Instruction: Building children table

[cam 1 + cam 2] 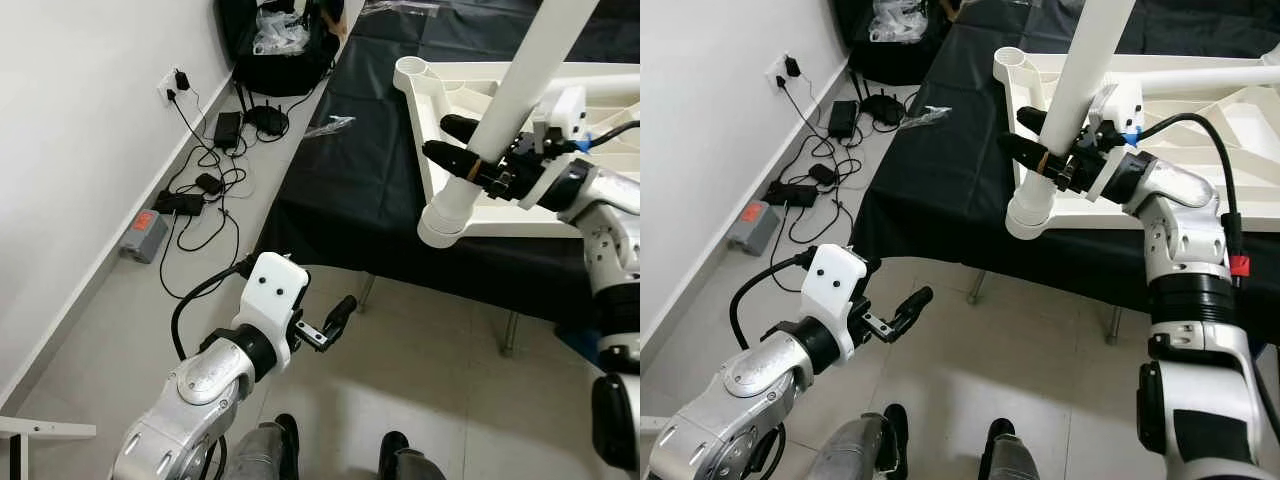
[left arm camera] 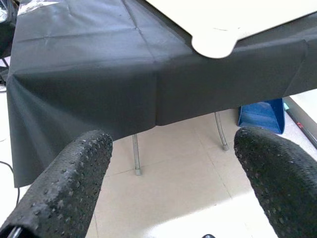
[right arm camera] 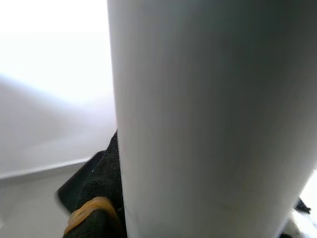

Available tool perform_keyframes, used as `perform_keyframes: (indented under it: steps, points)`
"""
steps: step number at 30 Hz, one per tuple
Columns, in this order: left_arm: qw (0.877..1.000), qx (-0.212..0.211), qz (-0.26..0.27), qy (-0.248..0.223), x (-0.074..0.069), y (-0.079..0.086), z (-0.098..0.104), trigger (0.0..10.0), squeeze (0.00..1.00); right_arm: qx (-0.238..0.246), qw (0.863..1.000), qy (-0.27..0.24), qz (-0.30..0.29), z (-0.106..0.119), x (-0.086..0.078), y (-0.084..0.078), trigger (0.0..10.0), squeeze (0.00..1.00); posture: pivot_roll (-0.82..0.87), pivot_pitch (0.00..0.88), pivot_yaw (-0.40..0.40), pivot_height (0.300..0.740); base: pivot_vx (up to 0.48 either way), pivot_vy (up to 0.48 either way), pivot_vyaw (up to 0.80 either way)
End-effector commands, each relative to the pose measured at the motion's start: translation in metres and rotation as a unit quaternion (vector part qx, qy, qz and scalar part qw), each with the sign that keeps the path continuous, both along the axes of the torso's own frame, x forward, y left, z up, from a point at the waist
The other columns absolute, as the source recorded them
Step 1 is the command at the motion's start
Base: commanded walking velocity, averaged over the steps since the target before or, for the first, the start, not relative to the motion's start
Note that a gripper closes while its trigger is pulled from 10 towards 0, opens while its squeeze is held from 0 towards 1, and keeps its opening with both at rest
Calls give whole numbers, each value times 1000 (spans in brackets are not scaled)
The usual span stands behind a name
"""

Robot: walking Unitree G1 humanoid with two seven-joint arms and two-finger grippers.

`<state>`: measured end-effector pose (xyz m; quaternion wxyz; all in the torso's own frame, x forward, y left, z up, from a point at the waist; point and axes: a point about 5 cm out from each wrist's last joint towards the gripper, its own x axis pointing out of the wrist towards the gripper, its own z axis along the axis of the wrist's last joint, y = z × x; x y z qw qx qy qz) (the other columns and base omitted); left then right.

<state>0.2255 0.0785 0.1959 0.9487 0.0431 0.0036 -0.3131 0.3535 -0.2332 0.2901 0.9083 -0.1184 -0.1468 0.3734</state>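
Observation:
A white plastic tabletop (image 1: pixel 430 130) lies upside down on a table covered with a black cloth (image 1: pixel 350 190). It has a round leg socket (image 1: pixel 411 68) at its far left corner. My right gripper (image 1: pixel 462 150) is shut on a long white tube leg (image 1: pixel 505 105), standing upright in the socket at the tabletop's near left corner. Seen from the right wrist, the leg (image 3: pixel 213 119) sits close against a black finger (image 3: pixel 96 198). My left gripper (image 1: pixel 335 322) hangs open and holds nothing, low over the floor in front of the table; its fingers (image 2: pixel 64 188) frame the cloth edge.
Along the left wall lie cables, adapters and a power strip (image 1: pixel 178 203), with a black bag (image 1: pixel 280 45) farther back. Metal table legs (image 2: pixel 134 156) stand under the cloth, and a blue bin (image 2: pixel 262 114) sits beyond. Tiled floor (image 1: pixel 420 370) lies before the table.

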Motion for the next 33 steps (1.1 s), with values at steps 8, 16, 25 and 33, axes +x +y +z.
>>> perform_keyframes:
  steps: [8,16,25,33]
  points:
    - [1000,3,-2,6,0,0,-4,10000,0,15,982,95,-160,-42,14,-19,10000,0,189,309,28,740,0,0,0]
    - [1000,4,-1,5,1,1,-4,10000,0,56,942,118,-310,-53,26,-29,10000,0,195,314,21,740,0,0,0]
    - [1000,6,0,3,2,2,-4,10000,0,75,919,103,-373,-52,28,-31,10000,0,192,321,26,740,0,0,0]
    - [1000,6,1,3,3,3,-4,10000,0,104,865,86,-484,-54,28,-39,10000,0,192,326,23,740,0,0,0]
